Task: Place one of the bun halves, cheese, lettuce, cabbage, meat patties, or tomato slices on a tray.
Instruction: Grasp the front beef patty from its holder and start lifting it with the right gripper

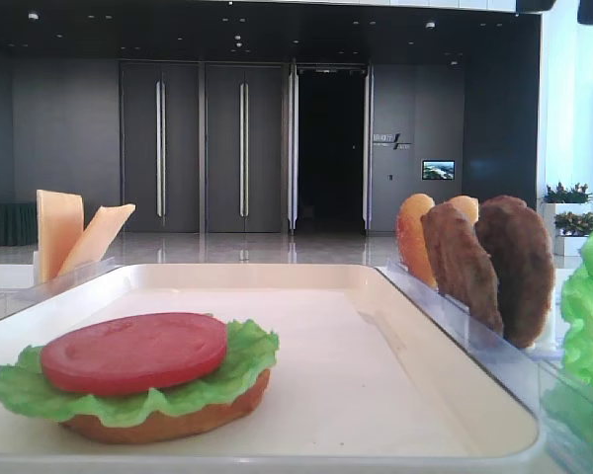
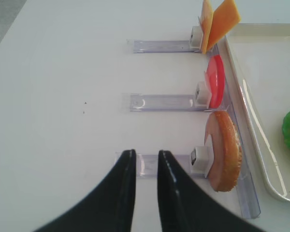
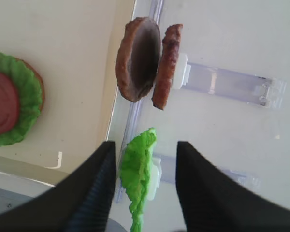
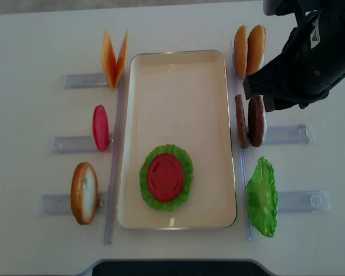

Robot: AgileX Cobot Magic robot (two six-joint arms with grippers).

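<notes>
The cream tray (image 4: 215, 86) holds a stack of bun half, lettuce and tomato slice (image 4: 165, 177). Two brown meat patties (image 4: 249, 121) stand on edge in a clear rack just right of the tray. My right gripper (image 3: 145, 145) hangs open and empty high up near the patties and the standing lettuce leaf (image 3: 137, 174). My left gripper (image 2: 146, 152) is narrowly open and empty short of the left rack with a standing bun half (image 2: 224, 150). Tomato slice (image 2: 215, 87) and cheese (image 2: 217, 21) stand beyond it. Cabbage is out of view.
Two more bun halves (image 4: 248, 49) stand in a rack at the back right, under my right arm (image 4: 302, 57). Clear plastic racks (image 4: 293, 133) line both long sides of the tray. Bare white table lies left of the left racks (image 2: 63, 96).
</notes>
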